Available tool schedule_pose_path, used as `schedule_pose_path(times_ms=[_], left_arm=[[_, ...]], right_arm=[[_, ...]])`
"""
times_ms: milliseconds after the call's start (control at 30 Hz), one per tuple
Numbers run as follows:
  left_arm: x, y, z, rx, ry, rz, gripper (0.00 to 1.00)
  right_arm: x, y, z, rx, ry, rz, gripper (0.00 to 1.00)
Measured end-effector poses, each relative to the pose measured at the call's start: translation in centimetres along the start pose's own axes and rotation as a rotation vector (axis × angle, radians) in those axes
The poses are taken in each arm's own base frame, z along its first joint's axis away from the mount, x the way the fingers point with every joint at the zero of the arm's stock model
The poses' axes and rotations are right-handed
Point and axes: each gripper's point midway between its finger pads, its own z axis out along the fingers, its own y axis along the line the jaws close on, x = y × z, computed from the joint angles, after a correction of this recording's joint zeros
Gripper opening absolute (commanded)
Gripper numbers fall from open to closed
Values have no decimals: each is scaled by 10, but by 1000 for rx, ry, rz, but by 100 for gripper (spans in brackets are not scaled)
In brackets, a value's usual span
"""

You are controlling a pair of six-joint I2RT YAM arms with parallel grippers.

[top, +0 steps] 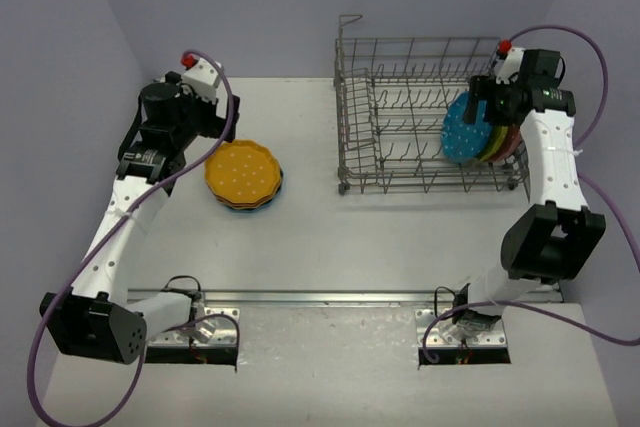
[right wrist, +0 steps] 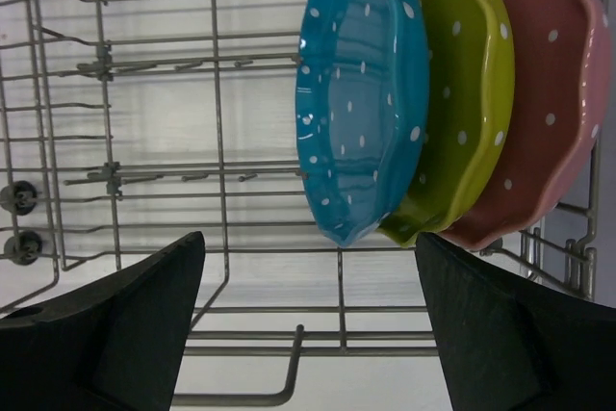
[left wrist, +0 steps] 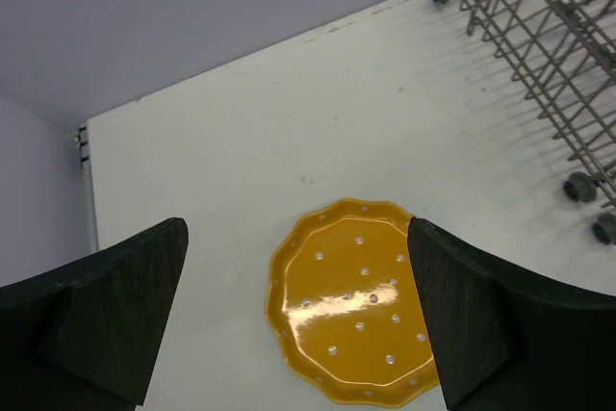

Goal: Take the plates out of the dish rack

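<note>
A teal plate (right wrist: 361,103), a yellow-green plate (right wrist: 462,103) and a pink plate (right wrist: 553,93) stand on edge together in the dish rack (top: 400,97), at its right end in the upper right of the overhead view. An orange plate (top: 242,172) tops a low stack on the counter (top: 400,237), left of centre. The left tool (left wrist: 296,228) above it and the right tool (right wrist: 310,238) facing the teal plate both gape wide, holding nothing.

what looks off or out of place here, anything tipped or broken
Nothing stands out. The teal plate, yellow-green plate and pink plate stand on edge in the dish rack, and the orange plate lies flat atop a stack on the table. No chips or spills show.
</note>
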Motion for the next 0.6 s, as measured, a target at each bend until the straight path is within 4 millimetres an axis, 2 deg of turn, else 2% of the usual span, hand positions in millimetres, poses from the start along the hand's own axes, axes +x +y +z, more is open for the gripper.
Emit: schedule_pose_path(times_ms=[67, 133, 267, 467, 600], left_arm=[[-1, -22, 3, 43, 1, 12, 95], [2, -33, 4, 63, 12, 9, 94], [7, -41, 5, 67, 28, -11, 95], [6, -44, 5, 60, 29, -29, 95], [9, -44, 5, 52, 38, -30, 95]], right_arm=[[10, -8, 14, 10, 44, 18, 86], [18, -14, 25, 17, 80, 29, 83], [25, -19, 37, 33, 115, 38, 75], [20, -32, 66, 73, 117, 46, 60], [20, -41, 81, 109, 113, 45, 56]])
